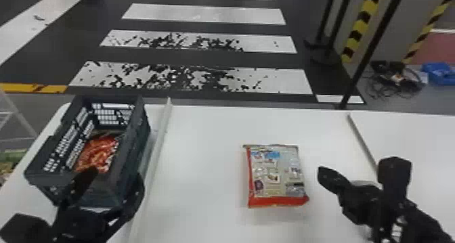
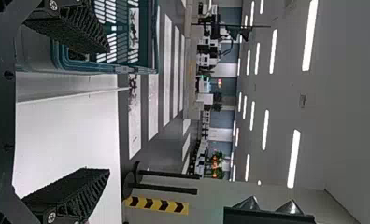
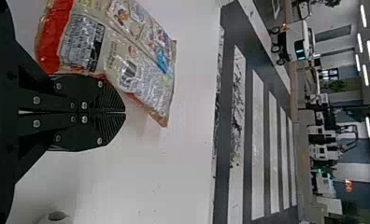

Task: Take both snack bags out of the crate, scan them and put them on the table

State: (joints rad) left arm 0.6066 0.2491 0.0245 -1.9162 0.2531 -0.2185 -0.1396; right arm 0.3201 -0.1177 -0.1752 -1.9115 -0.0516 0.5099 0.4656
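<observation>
Red snack bag [image 1: 98,152] inside crate [image 1: 134,137]. Other bag [image 1: 275,174] flat on table [image 1: 203,164]. Left gripper [image 1: 116,174] at crate's near end, fingers spread, empty. Right gripper [image 1: 323,173] beside table bag, fingers pressed together, nothing between.

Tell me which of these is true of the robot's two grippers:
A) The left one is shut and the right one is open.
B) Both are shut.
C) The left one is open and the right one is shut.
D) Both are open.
C: the fingers of the left gripper stand wide apart, while those of the right gripper meet along their length, with nothing between them.
</observation>
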